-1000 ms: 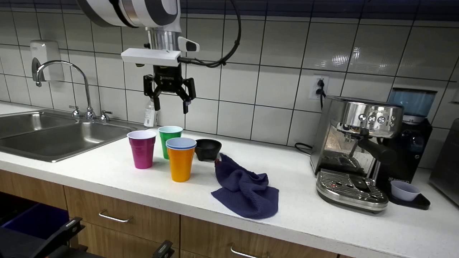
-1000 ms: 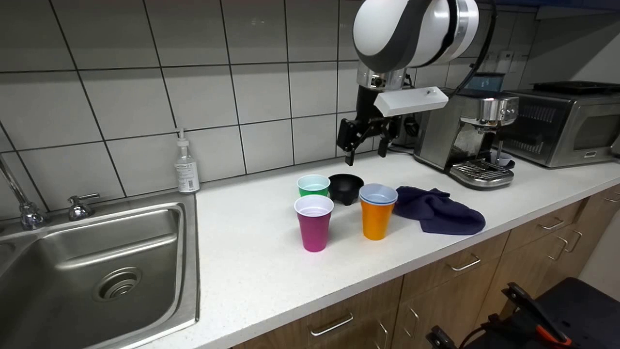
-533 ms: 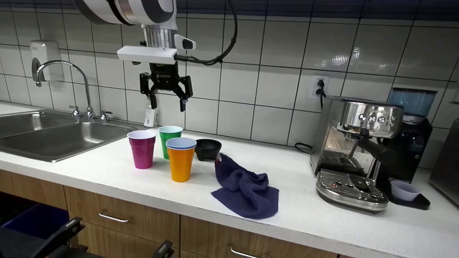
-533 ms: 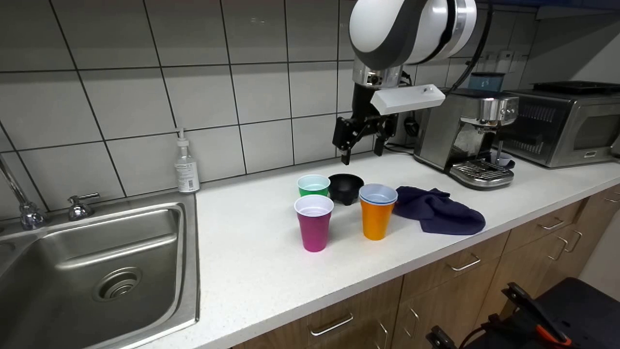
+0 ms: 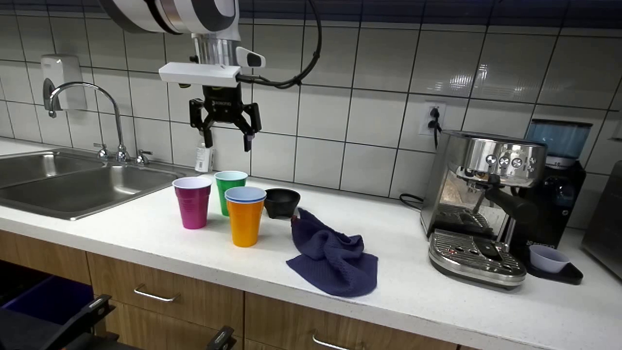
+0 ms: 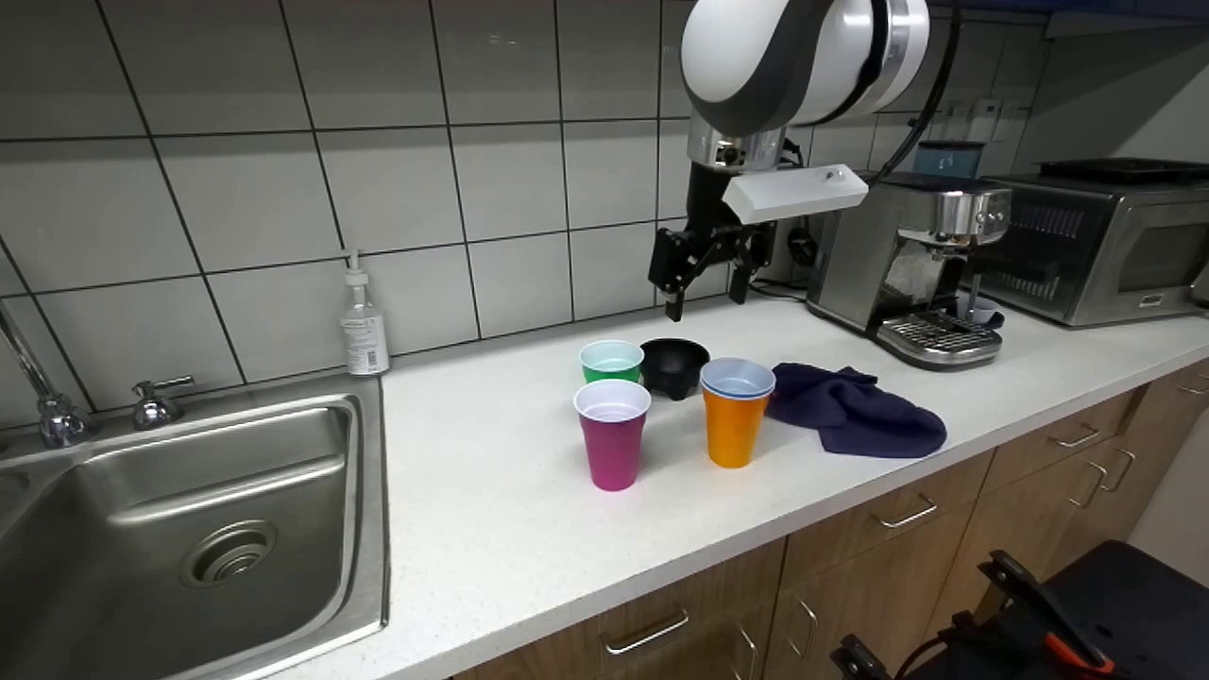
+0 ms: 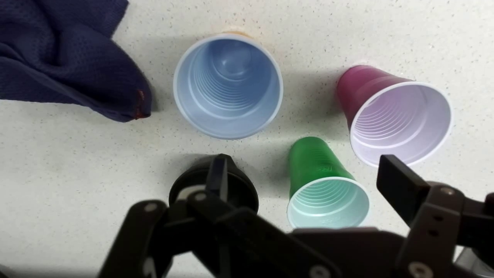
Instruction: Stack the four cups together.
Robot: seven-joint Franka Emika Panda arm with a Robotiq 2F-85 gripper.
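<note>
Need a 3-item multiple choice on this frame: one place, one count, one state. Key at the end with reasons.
1. Where is the blue cup?
A) In the sink
B) Nested in the orange cup
C) In the black bowl

2. How many cups stand on their own, not nested with another?
A) Two
B) Three
C) Four

3. What state are the fingers in?
A) Shut, nothing between them
B) Clamped on a cup
C) Open, holding nothing

1: B, since both exterior views show the blue rim just above the orange one's.
2: A, since only the purple cup and the green cup stand apart.
3: C, since both exterior views show them spread in the air with nothing gripped.
</note>
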